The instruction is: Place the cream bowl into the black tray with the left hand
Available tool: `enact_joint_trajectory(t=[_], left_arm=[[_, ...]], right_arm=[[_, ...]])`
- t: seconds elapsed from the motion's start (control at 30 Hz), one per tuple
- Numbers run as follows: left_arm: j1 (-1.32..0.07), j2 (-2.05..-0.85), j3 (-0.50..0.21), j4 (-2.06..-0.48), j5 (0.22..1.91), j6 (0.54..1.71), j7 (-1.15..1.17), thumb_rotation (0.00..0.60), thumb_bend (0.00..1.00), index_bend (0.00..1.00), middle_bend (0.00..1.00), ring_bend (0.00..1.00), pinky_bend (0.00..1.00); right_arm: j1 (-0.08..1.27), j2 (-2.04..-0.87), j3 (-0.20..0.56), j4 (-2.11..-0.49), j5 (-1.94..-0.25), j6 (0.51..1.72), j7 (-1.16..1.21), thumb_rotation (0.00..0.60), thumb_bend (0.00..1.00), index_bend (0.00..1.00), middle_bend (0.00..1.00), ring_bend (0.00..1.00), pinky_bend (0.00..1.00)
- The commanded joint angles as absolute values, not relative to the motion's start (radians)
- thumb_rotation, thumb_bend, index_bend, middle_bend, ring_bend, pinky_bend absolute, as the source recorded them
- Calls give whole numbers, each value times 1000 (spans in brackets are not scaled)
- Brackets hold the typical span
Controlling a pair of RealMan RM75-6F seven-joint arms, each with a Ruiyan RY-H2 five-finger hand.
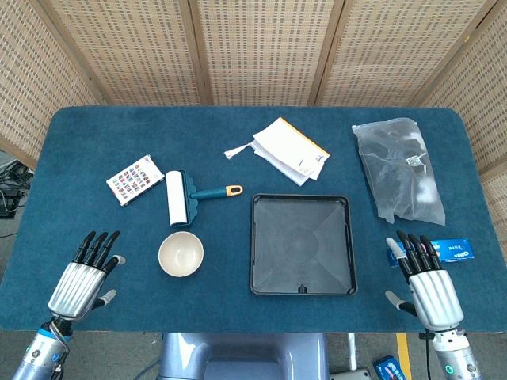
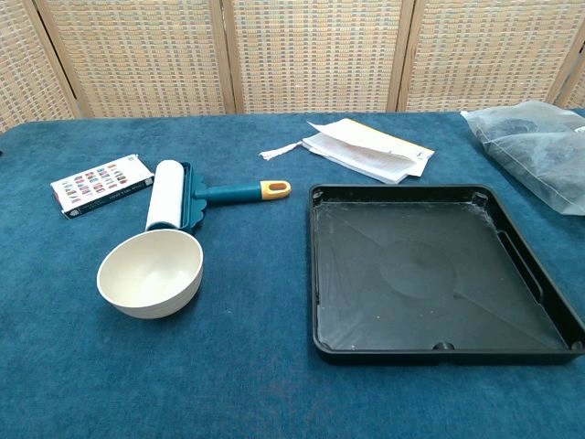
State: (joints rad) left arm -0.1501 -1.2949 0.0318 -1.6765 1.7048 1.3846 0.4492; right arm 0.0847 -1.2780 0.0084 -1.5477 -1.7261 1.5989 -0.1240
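While the blue table point(image 1: 95, 134) carries the whole spread, we have our right arm parked at its near edge and our left moving toward the bowl, and neither holds anything. Our black tray point(image 1: 302, 243) sits right of centre, near side, empty and flat, which leaves its floor free for what we mean to set in it. Far right, a clear plastic bag point(image 1: 398, 168) lies well apart from the work. Folded papers point(image 1: 290, 150) rest beyond the tray's far edge.

Left of the tray lies a lint roller point(image 1: 177, 199), its yellow-tipped handle pointing right toward the tray. Our cream bowl point(image 1: 181, 254) stands upright and empty just near of the roller's white head, apart from the tray's left wall, so a short carry to the right should suffice, as we judge it.

Our left hand point(image 1: 80, 279) is moving at the near-left edge, fingers spread and pointing toward the far side and slightly right, left of the bowl and not touching it. Our right hand point(image 1: 428, 283) waits at the near right, fingers likewise apart, beside a small blue packet point(image 1: 454, 250). A card of coloured swatches point(image 1: 135, 179) lies far left.
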Motion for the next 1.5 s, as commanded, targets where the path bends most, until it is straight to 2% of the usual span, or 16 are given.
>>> enact_joint_trajectory(t=[0.03, 0.13, 0.6, 1.33, 1.5], left_arm=[[-172, -1318, 34, -1653, 1701, 1349, 467, 600, 134, 375, 0, 0, 0], [-194, -1345, 24, -1633, 1689, 1313, 486, 600, 171, 381, 0, 0, 0], [-287, -1462, -32, -1581, 1599, 1194, 568, 600, 174, 380, 0, 0, 0], [-368, -1577, -53, -1515, 1516, 1120, 660, 600, 182, 500, 0, 0, 0], [-376, -1597, -47, -1488, 1510, 1124, 657, 600, 264, 532, 0, 0, 0]], right_arm=[[84, -1277, 9, -1548, -1726, 1601, -120, 600, 156, 14, 0, 0, 0], [84, -1275, 10, -1549, -1727, 1604, -116, 600, 156, 14, 0, 0, 0], [83, -1270, 13, -1548, -1724, 1608, -103, 600, 157, 14, 0, 0, 0], [82, -1267, 17, -1545, -1720, 1613, -93, 600, 157, 14, 0, 0, 0], [81, -1267, 17, -1544, -1719, 1613, -91, 600, 156, 14, 0, 0, 0]])
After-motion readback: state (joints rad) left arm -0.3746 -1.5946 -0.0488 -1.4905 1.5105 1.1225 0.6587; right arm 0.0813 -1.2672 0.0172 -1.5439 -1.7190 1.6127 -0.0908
